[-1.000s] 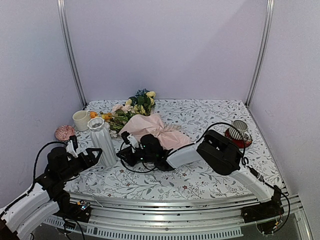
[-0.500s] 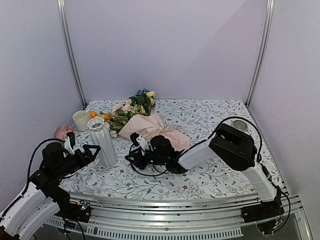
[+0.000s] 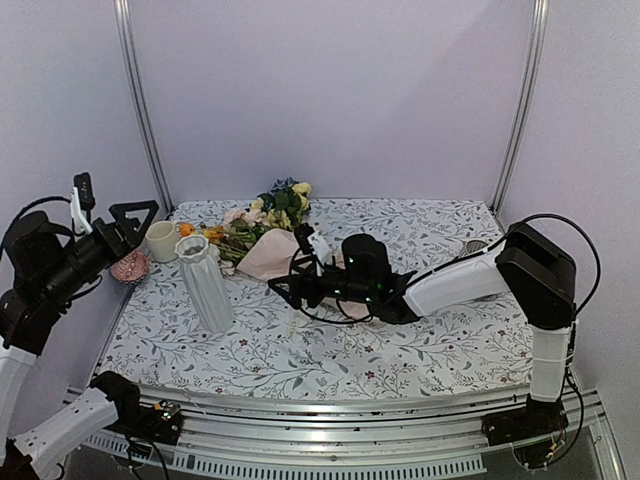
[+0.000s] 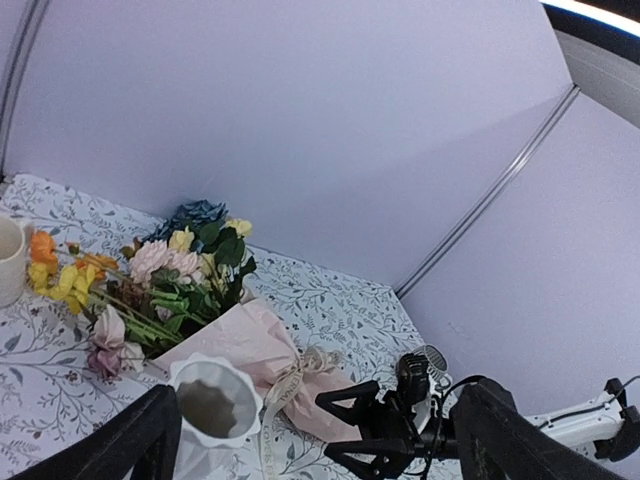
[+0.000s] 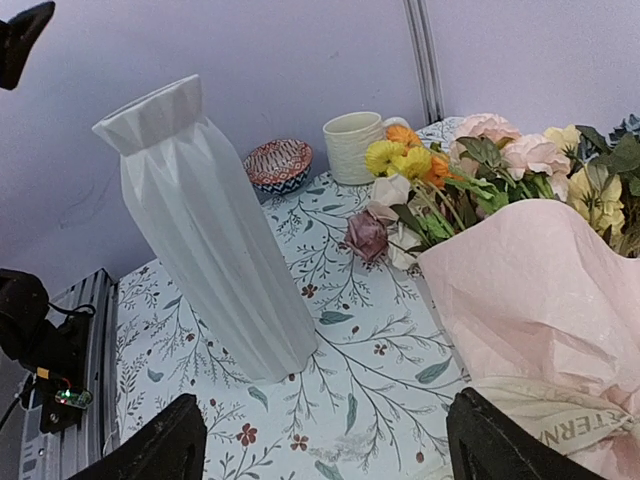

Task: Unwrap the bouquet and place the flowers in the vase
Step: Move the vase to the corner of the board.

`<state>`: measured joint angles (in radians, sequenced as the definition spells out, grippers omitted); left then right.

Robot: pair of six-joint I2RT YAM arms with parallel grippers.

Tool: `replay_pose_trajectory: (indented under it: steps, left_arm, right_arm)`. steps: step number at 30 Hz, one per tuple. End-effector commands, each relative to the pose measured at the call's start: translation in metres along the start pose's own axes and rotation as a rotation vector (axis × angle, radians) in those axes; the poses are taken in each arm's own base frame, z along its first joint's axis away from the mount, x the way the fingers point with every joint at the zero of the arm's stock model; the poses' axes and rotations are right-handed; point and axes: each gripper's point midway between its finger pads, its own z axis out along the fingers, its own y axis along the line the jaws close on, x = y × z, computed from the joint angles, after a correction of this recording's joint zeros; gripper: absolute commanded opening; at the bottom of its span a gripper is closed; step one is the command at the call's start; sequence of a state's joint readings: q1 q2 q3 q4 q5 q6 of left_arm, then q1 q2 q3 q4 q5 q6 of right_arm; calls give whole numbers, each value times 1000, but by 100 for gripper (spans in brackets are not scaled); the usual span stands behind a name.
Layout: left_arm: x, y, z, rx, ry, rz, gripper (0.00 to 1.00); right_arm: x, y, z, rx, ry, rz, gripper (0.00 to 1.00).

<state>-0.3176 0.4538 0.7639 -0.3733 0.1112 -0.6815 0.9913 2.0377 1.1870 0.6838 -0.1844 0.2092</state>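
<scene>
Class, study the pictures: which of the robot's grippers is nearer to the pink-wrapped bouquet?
Right. The right gripper hovers close by the bouquet, at its ribbon-tied end; the left gripper is far left, beyond the vase.

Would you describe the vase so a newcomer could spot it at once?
On the left of the floral tablecloth, beside the bouquet, stands the vase. It is tall, white and ridged, unlike the short cream mug behind it.
</scene>
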Motion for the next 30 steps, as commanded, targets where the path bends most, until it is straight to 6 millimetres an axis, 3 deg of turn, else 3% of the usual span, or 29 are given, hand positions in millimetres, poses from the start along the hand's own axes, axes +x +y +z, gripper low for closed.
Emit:
replay_pose_trajectory:
  steps: [1, 7, 10, 14, 17, 18, 19, 21, 24, 30]
  left_arm:
    - [-20, -36, 18, 93, 66, 118, 97]
    - [-18, -75, 49, 252, 116, 144, 90]
    - [-6, -100, 62, 339, 151, 158, 85]
    - [30, -125, 75, 409, 242, 183, 75]
    - [67, -136, 80, 434, 327, 215, 52]
    - [81, -136, 83, 430, 358, 224, 41]
    - [95, -134, 86, 411, 384, 227, 20]
    - [120, -129, 91, 366, 431, 223, 0]
    - [160, -119, 97, 281, 487, 240, 0]
    - [215, -84, 104, 116, 548, 288, 0]
  right_arm:
    - [-26, -22, -32, 107, 7, 0, 91]
    - [-54, -58, -79, 240, -4, -6, 99]
    - [-61, -81, -106, 336, -5, -8, 100]
    - [-64, -113, -144, 474, 6, -7, 99]
    - [-63, -129, -169, 562, 12, -15, 100]
    - [-64, -133, -177, 586, 9, -19, 99]
    - [-65, -135, -186, 607, 2, -25, 100]
    - [-66, -140, -198, 641, -12, -35, 100]
    - [-65, -145, -212, 691, -32, -60, 100]
    - [-51, -158, -229, 778, -73, -53, 100]
